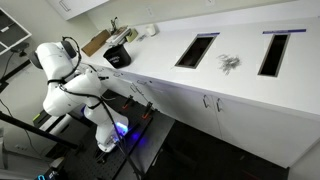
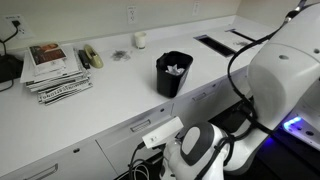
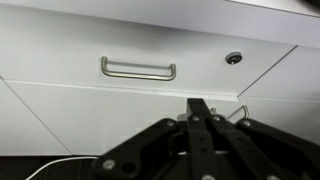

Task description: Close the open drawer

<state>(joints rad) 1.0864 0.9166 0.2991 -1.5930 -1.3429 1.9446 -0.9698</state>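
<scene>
Drawer (image 3: 190, 52) front ahead | jaws together, empty | black bin (image 2: 172, 84) holds white scraps

**A:** What does the room look like?

**B:** A long white laminate countertop (image 1: 165, 72) runs along a plain white wall (image 2: 80, 20) that carries a white electrical outlet plate (image 2: 130, 14). Two dark rectangular openings (image 1: 196, 50) are cut into the top.

**A:** And underneath?

**B:** White flat-fronted cabinet doors with small metal handles (image 1: 210, 103), above a dark floor (image 1: 195, 155). The light is bright and even.
</scene>
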